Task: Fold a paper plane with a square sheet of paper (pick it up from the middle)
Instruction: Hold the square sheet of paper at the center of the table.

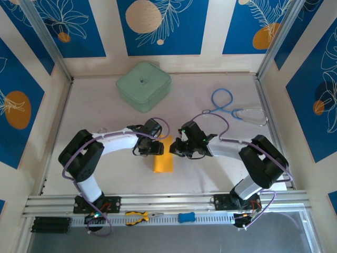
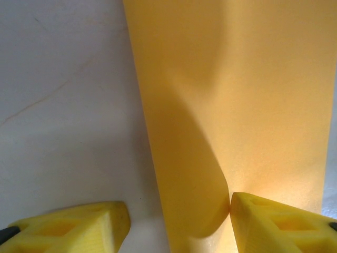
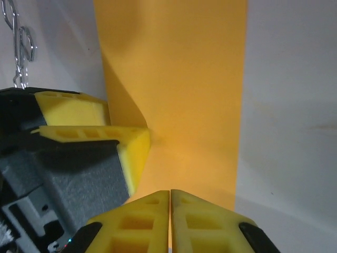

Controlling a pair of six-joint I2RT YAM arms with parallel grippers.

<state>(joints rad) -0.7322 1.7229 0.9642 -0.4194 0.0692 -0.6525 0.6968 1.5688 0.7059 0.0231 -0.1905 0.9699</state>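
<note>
Step in hand, by my reading: the early lengthwise fold. No nose and no dart shape yet.

Left gripper sits at 9 o'clock of the paper, jaws apart. In its wrist view the outer finger is on bare table, apart from the sheet. The inner finger touches the top of the flat sheet. Nothing is clamped here; it holds the sheet down.

The paper lies mid-table between my two tools and reads from above as a narrow strip running 12 to 6. The far part is flat on the table, the near-left part too.

Right gripper is at 3 o'clock of the paper. In its wrist view the pads meet along a hairline seam over the middle of the sheet's width. Jaws are together, but I cannot tell whether the paper is caught in that seam or the tips only rest on it.

Next move, as I judge it: bring the closed right gripper onto the folded strip, then press along the bend. That needs a light hold, since thin paper will slide or crumple if dragged. One tool must pin the flat part while the other sweeps.

Count, left to right:
- pliers: one, at 7 o'clock on the rail
- case: one, at 11 o'clock
- paper: one
- grippers: two
- stethoscope: one, at 2 o'clock
</note>
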